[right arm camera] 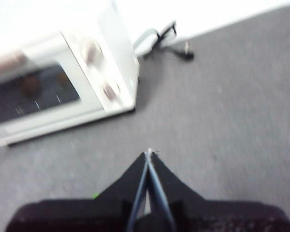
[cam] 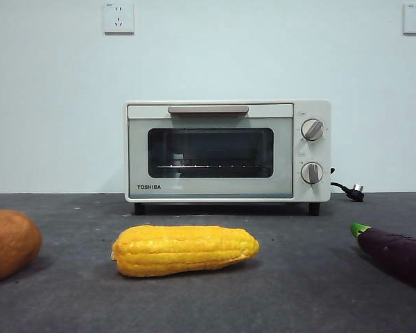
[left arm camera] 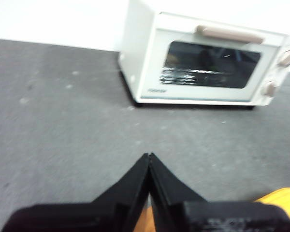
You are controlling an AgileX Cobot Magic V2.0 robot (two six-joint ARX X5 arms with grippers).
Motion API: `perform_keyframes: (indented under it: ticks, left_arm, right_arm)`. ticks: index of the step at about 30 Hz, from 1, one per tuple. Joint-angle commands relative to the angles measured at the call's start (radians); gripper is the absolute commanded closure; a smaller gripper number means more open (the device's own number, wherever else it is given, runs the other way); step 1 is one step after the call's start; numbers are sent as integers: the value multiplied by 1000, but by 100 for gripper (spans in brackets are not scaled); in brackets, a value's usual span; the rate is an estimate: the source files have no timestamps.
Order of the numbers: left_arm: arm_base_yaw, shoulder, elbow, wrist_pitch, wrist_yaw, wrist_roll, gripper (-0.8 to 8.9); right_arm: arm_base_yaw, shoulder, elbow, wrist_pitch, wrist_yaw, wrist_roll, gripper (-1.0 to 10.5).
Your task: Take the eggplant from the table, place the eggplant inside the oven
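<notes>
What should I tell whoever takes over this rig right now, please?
Left gripper: shut, empty, above the table.
Right gripper: shut, empty, also above the table.
Eggplant: lying on the table at the front view's right edge, untouched.
Oven: at the back, door closed.
Corn and an orange-brown vegetable also lie in front.
Done: nothing. Left: open the door, pick the eggplant, place it inside.

You have a cream-white toaster oven [cam: 227,150] with a dark glass window on a dark grey, faintly speckled worktop [cam: 298,291]. Before it lie a bright yellow knobbly corn cob [cam: 185,250], an orange-brown rounded vegetable [cam: 8,243], and a glossy dark-purple eggplant [cam: 395,254] with a green stem tip.
</notes>
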Motion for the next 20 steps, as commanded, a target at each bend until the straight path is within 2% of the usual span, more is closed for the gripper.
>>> perform_keyframes:
  ticks: [1, 6, 9, 14, 18, 20]
  left_arm:
    - [1, 44, 55, 5, 45, -8, 819]
    - [1, 149, 175, -19, 101, -7, 819]
    - [1, 208, 245, -32, 127, -5, 819]
    - [1, 298, 348, -43, 224, -3, 819]
    - [1, 360, 423, -77, 277, 1, 819]
    - [0, 391, 465, -107, 300, 31, 819]
  right_arm:
    - [0, 14, 70, -2, -11, 21, 956]
    - [-1, 89, 220, -95, -14, 11, 955]
    - [0, 157, 321, -180, -29, -48, 956]
    - [0, 292, 490, -301, -73, -131, 955]
    - [8, 385, 604, -343, -110, -141, 955]
    - [8, 433, 663, -372, -134, -143, 955]
